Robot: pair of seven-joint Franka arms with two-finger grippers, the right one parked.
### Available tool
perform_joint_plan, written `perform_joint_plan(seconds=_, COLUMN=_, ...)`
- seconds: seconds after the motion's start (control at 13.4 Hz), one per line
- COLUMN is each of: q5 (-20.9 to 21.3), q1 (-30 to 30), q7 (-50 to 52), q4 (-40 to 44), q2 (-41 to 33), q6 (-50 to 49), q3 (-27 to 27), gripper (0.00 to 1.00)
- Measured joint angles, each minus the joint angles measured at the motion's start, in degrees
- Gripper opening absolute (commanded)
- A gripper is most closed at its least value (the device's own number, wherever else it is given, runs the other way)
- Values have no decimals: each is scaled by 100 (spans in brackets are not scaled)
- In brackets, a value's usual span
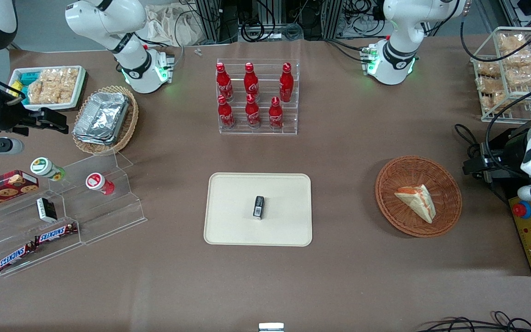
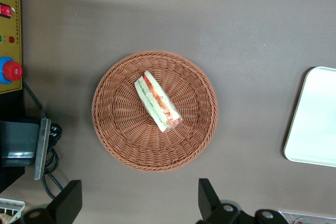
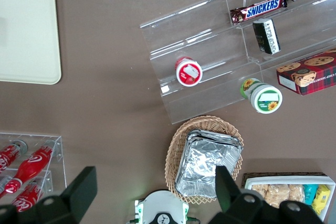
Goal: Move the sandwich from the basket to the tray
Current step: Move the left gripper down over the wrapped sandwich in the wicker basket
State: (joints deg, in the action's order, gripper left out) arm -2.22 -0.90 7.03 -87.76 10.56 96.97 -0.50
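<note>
Brown cloth covered the whole surface (image 1: pixel 348 152), and many snacks and bottles sat on it. Toward the working arm's end lay the round reddish-brown basket (image 1: pixel 450 184), and the sandwich (image 1: pixel 416 201) rested inside it, near the middle. It lay on its side, so the wrist view showed its edge with the orange-red and green filling. In that view the sandwich (image 2: pixel 158 102) looked like a long strip set at a slant across the basket (image 2: pixel 126 145). The gripper (image 2: pixel 139 200) hung in the air above the surface, just outside the basket rim, with its two black fingers (image 2: pixel 67 199) spread wide apart and holding nothing. The sandwich was ahead of the gripper, not right under it, so I think the arm had to slide over the basket first and then go down. The gap between the fingers was not lined up with the slanted sandwich, so I think the wrist needed a turn to let the fingers close on the two flat bread sides. The cream tray (image 1: pixel 228 230) lay well apart from the basket, near the middle of the surface, with a small dark thing (image 1: pixel 258 206) already on it. There was bare tray all around that thing for the sandwich to land on.
</note>
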Motion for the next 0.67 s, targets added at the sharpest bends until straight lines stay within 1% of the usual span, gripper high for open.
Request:
perform_joint_plan(seconds=0.37, q5=-1, q1=1, q7=14, q4=-2, q2=77, q6=-44, q3=-7, gripper=99)
perform_joint_plan(seconds=0.67, q5=-1, q1=11, q7=159, q4=-23, q2=296, q6=-142, q3=-35, gripper=99)
